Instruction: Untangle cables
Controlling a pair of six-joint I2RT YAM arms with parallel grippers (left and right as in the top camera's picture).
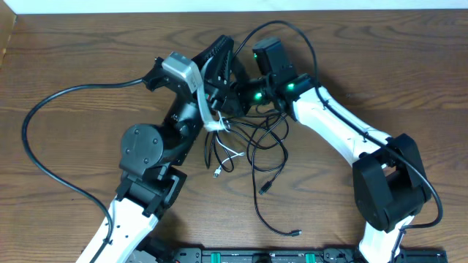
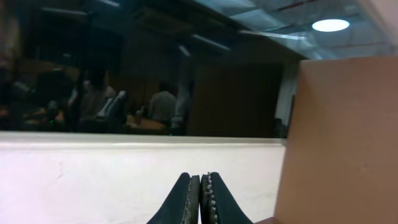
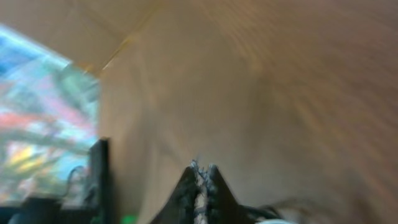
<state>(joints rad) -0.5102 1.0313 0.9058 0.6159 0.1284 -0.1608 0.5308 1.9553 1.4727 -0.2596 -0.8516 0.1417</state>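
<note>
Across the wooden table [image 1: 73, 44] the cables [image 1: 256, 144] lie tangled — left gripper [image 2: 200, 198] and right gripper [image 3: 203, 185] both closed, dim room [image 2: 124, 93] beyond.

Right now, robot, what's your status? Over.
Left jaws shut, right jaws shut. Cables tangled in a heap on the table, between both arms. Nothing else in the way. Over.

No readable text, label, brand, number or sign in any view, the right wrist picture is blurred, the left wrist picture is dim beyond the pincer tips, nothing legible from overhead either.
</note>
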